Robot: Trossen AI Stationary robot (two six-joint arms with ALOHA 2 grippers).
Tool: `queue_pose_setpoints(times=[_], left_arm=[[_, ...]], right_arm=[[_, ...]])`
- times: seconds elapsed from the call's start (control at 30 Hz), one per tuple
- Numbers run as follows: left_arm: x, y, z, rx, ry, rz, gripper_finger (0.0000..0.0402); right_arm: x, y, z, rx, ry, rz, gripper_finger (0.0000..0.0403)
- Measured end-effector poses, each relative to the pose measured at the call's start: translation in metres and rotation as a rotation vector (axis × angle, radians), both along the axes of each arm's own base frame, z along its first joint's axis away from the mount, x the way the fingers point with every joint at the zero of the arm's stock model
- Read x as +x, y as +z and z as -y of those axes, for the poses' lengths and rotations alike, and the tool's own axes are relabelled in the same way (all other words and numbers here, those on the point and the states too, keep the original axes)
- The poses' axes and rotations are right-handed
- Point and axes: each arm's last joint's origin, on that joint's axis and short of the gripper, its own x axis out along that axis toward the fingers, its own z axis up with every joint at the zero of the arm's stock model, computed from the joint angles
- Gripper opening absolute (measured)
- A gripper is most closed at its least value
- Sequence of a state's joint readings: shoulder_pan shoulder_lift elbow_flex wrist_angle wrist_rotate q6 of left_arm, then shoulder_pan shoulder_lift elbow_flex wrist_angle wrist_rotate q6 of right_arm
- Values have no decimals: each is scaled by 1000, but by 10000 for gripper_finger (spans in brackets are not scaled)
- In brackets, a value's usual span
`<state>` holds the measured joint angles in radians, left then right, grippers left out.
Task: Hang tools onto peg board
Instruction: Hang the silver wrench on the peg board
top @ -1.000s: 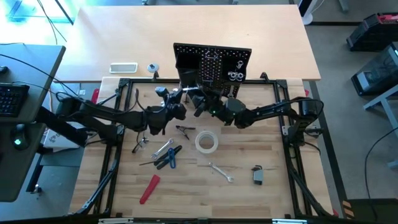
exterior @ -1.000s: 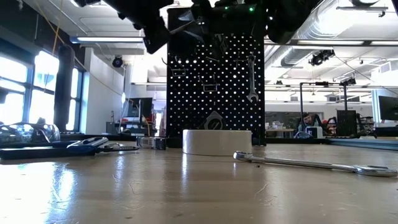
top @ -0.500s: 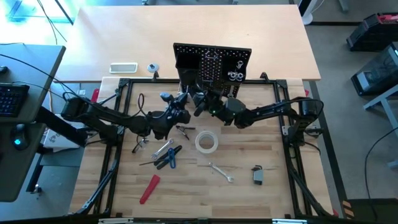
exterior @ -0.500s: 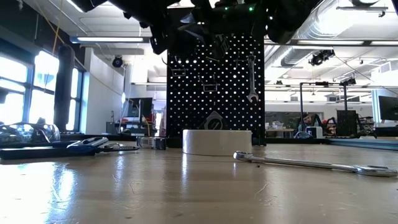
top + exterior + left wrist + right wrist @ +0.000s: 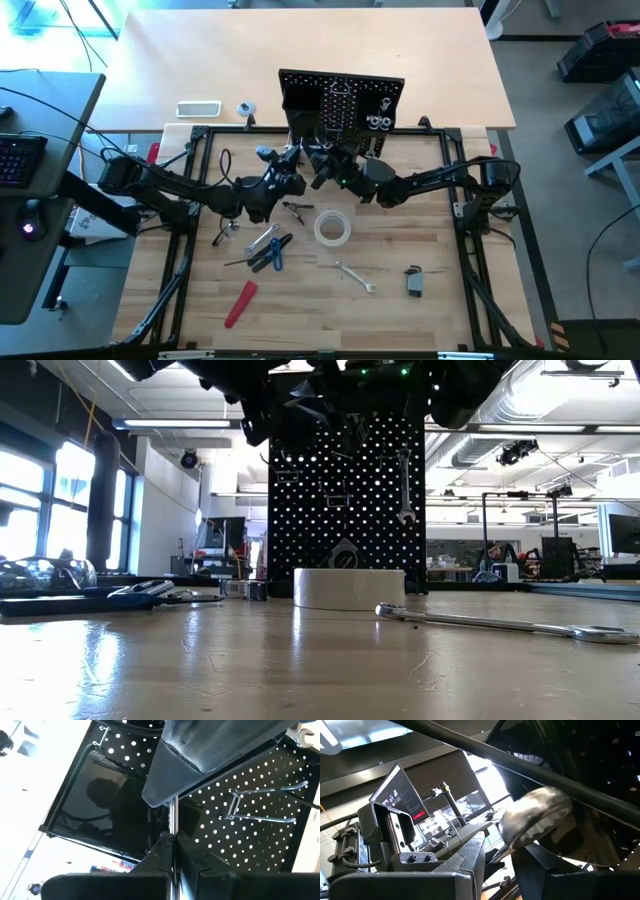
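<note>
The black peg board point(image 5: 340, 100) stands upright at the table's far middle and also shows in the low view point(image 5: 345, 510). One silver wrench point(image 5: 403, 485) hangs on it. My left gripper point(image 5: 289, 163) and my right gripper point(image 5: 318, 163) meet just in front of the board, raised above the table. Both are at another silver wrench point(image 5: 173, 817), which is seen edge-on as a thin bar. Other tools lie on the table: a white tape roll point(image 5: 332, 227), blue-handled pliers point(image 5: 272, 252), a red-handled tool point(image 5: 240, 303), a small tape measure point(image 5: 414, 281) and a wrench point(image 5: 355, 277). My left gripper pinches the wrench's thin shank point(image 5: 173, 837) between its two fingers, which point toward the peg board. The wrench is lifted clear of the table. My right gripper has the wrench's other end, a blurred silver head point(image 5: 535, 817), between its fingers. Its own finger point(image 5: 215, 750) hides the place of contact.
The peg board carries a black bin point(image 5: 105, 815) and wire hooks point(image 5: 265, 805) close behind the grippers. Small dark pliers point(image 5: 295, 208) and another silver wrench point(image 5: 260, 240) lie under the left arm. A black frame point(image 5: 190, 200) borders the table.
My left gripper has barely moved and is still by my right gripper and the wrench in front of the peg board. The right gripper has stayed where it was.
</note>
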<state>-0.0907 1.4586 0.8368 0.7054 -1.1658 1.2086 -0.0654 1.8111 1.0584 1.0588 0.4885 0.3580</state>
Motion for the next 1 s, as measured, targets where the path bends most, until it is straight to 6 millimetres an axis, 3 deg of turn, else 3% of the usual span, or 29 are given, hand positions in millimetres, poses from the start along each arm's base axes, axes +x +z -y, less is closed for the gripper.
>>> queue_pose_setpoints(times=[0.2,0.4,0.6,0.73,1.0], left_arm=[[0,2,-2,2,6,13,0],[-1,4,-5,1,14,27,0],[0,2,-6,2,12,11,11],[0,-1,-6,-1,3,-26,49],[-1,-5,1,-19,9,-26,162]], right_arm=[[0,1,0,-2,-1,14,79],[-1,4,0,-67,-3,9,16],[-1,4,0,-90,-12,0,14],[-1,4,0,-105,-26,-10,5],[-2,6,-1,-125,-23,-8,4]])
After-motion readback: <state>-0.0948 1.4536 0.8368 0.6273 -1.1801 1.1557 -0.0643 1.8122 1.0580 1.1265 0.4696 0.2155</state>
